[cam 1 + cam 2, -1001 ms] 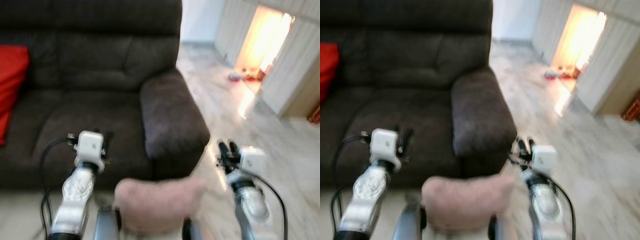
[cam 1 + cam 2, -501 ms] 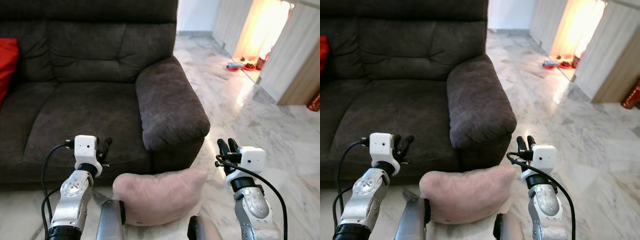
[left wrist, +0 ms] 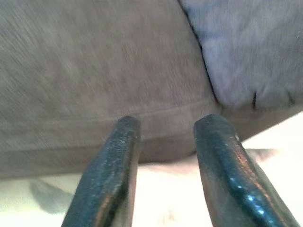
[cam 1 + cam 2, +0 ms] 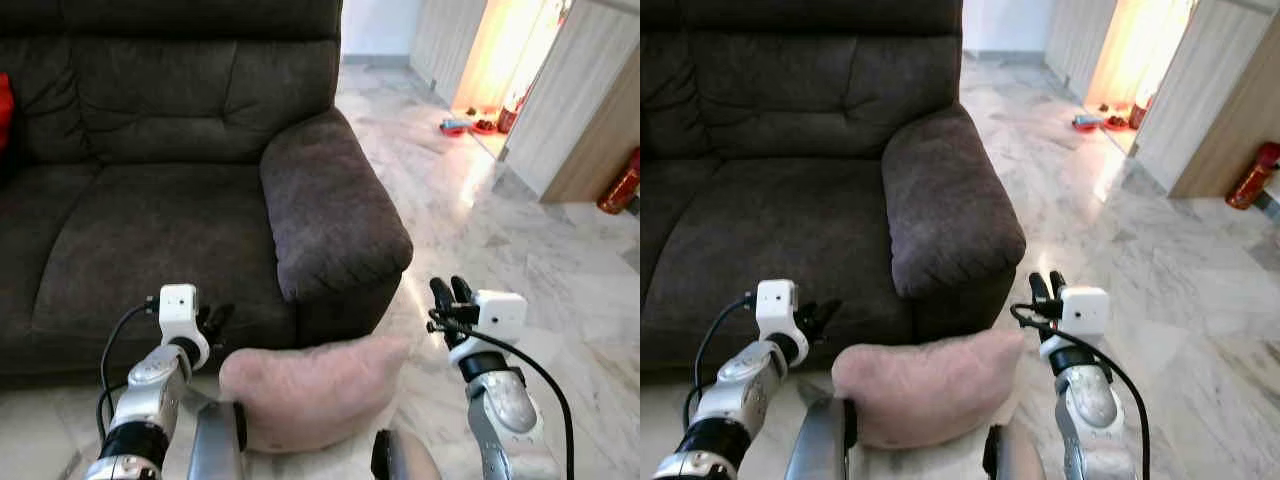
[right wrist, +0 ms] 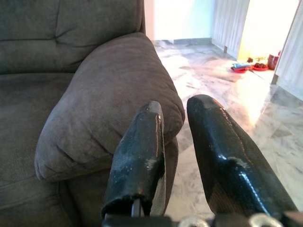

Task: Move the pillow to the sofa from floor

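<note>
Marble floor, lit doorway and odds and ends at the room's far side

The pale marble floor (image 4: 500, 215) runs toward a bright doorway (image 4: 505, 50) at its far edge, where a small blue-and-red dish (image 4: 455, 126) and a dark bowl-like item (image 4: 484, 126) lie together on the tiles. A wooden wall panel (image 4: 585, 110) stands beside the opening, with a red fire extinguisher (image 4: 620, 182) leaning at its foot.
</note>
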Available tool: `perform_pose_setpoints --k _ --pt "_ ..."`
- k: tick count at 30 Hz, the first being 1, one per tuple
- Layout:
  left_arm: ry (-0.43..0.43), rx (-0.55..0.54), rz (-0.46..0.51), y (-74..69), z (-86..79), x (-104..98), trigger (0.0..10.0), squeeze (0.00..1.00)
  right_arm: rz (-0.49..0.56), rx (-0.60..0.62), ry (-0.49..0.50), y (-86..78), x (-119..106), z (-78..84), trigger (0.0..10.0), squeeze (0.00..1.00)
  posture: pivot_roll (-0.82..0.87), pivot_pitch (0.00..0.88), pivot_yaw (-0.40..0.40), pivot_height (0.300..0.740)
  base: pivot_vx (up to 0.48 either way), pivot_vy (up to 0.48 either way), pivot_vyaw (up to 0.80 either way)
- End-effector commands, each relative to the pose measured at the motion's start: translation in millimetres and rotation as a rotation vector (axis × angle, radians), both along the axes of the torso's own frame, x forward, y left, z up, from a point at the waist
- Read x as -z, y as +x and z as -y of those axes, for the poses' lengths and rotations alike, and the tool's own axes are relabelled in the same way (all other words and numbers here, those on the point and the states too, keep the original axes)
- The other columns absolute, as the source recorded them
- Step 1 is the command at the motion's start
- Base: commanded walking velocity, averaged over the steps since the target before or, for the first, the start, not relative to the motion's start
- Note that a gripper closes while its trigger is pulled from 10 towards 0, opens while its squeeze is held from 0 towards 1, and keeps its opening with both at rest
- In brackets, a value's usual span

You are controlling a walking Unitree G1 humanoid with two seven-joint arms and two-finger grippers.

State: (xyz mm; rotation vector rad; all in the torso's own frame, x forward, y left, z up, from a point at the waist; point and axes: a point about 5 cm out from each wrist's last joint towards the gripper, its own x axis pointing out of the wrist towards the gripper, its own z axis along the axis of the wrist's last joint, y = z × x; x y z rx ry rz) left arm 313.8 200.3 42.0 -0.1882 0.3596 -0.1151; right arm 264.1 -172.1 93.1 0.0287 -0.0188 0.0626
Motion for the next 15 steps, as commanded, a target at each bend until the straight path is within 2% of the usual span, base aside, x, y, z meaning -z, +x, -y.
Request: perform_pose_setpoints --k 1,7,11,15 --pt "-0.018 0.011 -0.006 2.9 3.8 0 10.0 1.0 0.032 0.004 -0.007 3.8 -10 2.6 10.0 0.0 -0.02 0.0 -0.101 0.564 0.0 0.0 0.0" --pt "0.003 0.089 -0.08 3.2 18.1 12 10.0 1.0 0.046 0.007 -0.018 7.0 -18 7.5 10.0 0.0 -0.04 0.0 -0.117 0.564 0.0 0.0 0.0" --pt "0.069 0.093 -0.094 1.5 17.7 16 10.0 1.0 0.053 -0.001 -0.018 8.4 -22 6.5 10.0 0.0 -0.05 0.0 -0.119 0.564 0.0 0.0 0.0" --pt "0.129 0.135 -0.08 -2.9 24.2 21 10.0 1.0 0.061 -0.012 -0.007 12.5 -25 1.7 10.0 0.0 -0.04 0.0 -0.127 0.564 0.0 0.0 0.0"
